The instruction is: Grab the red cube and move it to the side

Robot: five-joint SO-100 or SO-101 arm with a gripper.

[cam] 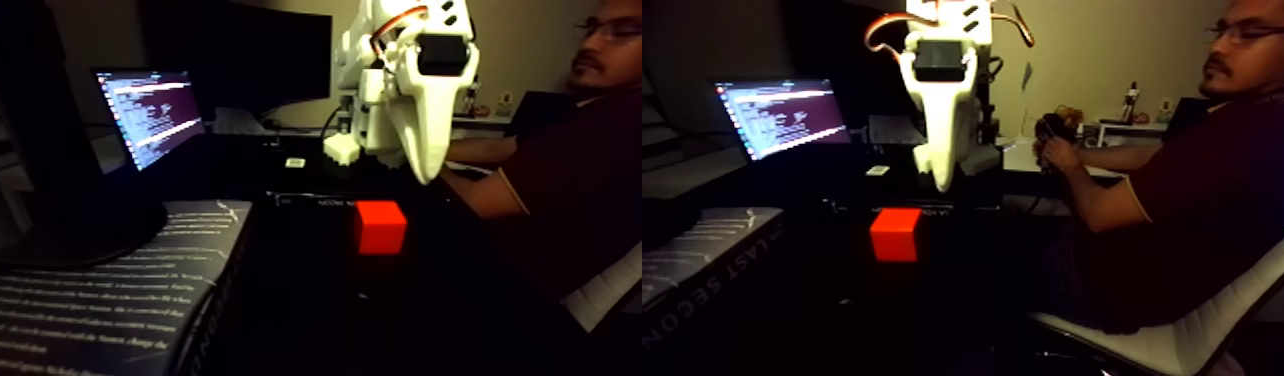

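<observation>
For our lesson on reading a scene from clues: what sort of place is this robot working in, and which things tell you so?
Probably a home office or hobby desk, dimly lit. A lit laptop stands open on the dark table, a person sits in a chair alongside, and the white gripper hangs above the red cube.

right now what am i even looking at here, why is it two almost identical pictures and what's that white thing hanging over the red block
It is one wide picture holding two nearly equal views side by side, taken by a low fixed camera that looks across a dark table. The white plastic thing is a small robot arm; its two-finger gripper points downward and hangs above the small bright red-orange cube, apart from it and holding nothing. Whether its fingers are open or shut I cannot tell. The cube rests on the dark table. On the left lies a dark book with white lettering, and behind it a lit laptop screen. A seated person is at the right.
</observation>
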